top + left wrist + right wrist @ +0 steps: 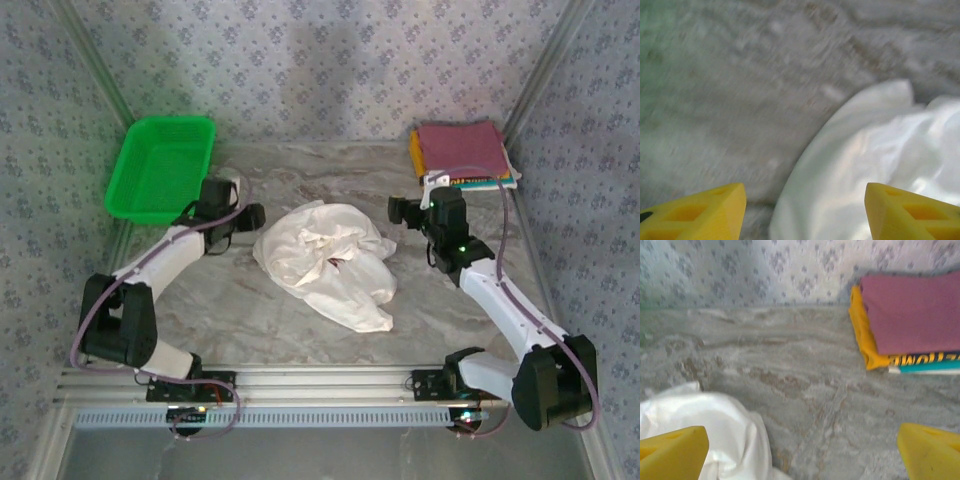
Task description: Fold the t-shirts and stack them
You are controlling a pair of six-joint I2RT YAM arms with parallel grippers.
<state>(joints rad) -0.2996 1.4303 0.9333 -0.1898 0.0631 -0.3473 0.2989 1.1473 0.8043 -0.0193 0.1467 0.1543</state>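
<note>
From overhead I see the white shirt (325, 262) crumpled in the middle of the bench (250, 300). The stack of folded shirts (463, 152) sits at the far right corner and the basket (160, 168) at the far left corner. The left gripper (250, 215) hovers just beside the shirt's left edge, and the right gripper (397, 210) is near its right side.

On my left wrist camera the left gripper (805, 200) has its jaws released, holding nothing, with the white shirt (875, 145) under the right finger.

On my right wrist camera the right gripper (802, 440) is spread wide and empty. The white shirt (715, 412) lies by its left finger. The stack of folded shirts (910, 315) is well apart, with maroon on top, then yellow, then teal.
</note>
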